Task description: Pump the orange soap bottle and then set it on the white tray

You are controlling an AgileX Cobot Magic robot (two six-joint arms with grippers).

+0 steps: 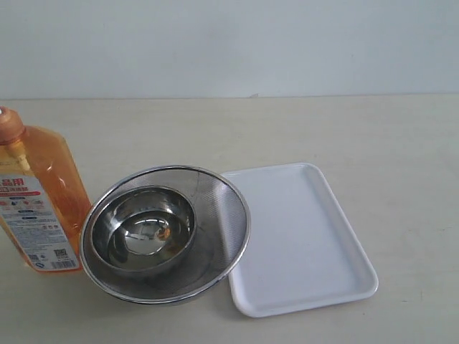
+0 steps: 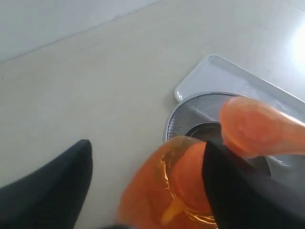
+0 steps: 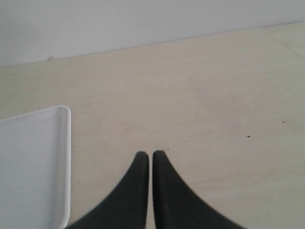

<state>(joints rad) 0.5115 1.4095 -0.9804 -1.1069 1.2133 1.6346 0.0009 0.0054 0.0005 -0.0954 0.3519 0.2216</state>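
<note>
The translucent orange plastic soap bottle [image 1: 43, 193] is standing beyond the left gripper's [image 2: 147, 144] parted fingers [image 2: 47, 191], while the right gripper's [image 3: 150, 153] fingers [image 3: 138, 191] are pressing together.

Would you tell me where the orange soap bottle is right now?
In the exterior view, the orange soap bottle stands upright at the far left, close beside the steel strainer.

Closed right tool [image 3: 150, 160] above table [image 3: 200, 95]; white tray [image 3: 33, 162] beside
</note>
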